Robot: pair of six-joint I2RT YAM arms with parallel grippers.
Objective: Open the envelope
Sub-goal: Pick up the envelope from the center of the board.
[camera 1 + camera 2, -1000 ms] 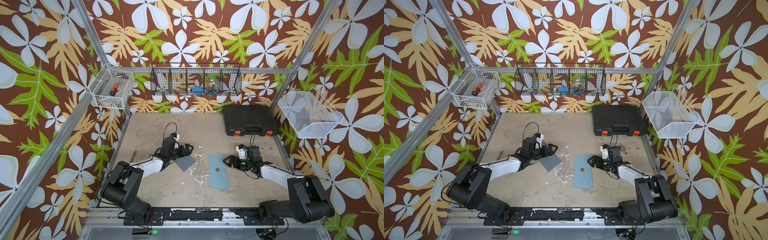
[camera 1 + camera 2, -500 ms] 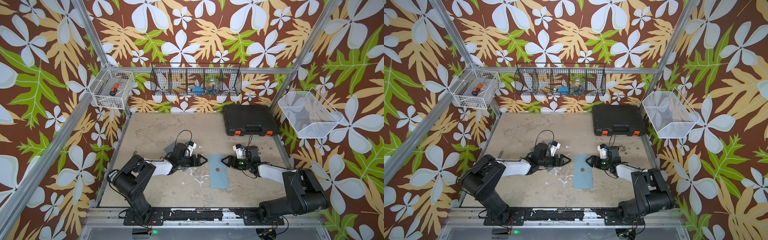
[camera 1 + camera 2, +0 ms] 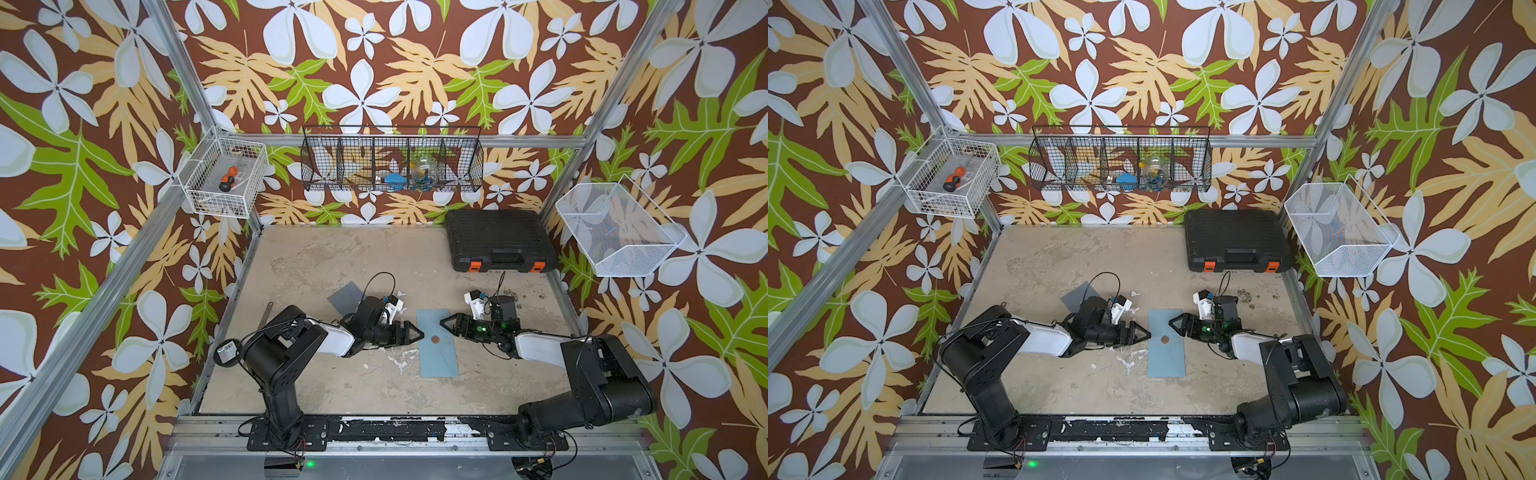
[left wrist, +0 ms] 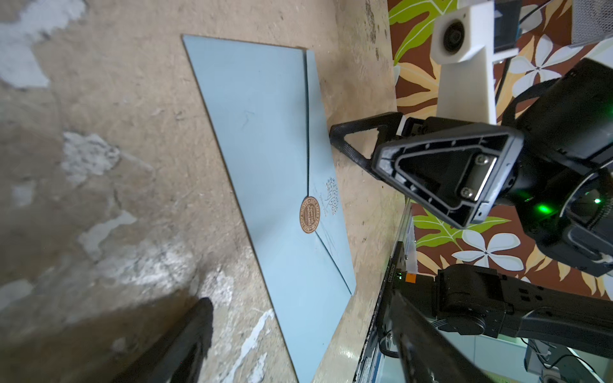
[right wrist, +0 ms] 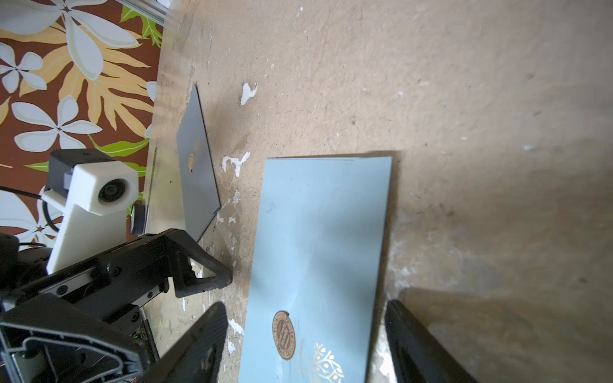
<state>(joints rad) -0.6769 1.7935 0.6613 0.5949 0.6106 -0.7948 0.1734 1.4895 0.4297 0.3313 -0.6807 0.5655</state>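
In both top views, the light-blue paper envelope with a round brown seal lies flat between the tips of the left gripper and right gripper.

Left wrist view: the right fingers stand apart beside the envelope.

Right wrist view: the envelope's sealed end shows between the right fingers. The left fingers are also apart.

Two grippers are counted: left gripper, right gripper; one envelope and one grey sheet are seen. Three baskets are counted: white basket, black basket, mesh basket; one case; one screwdriver.
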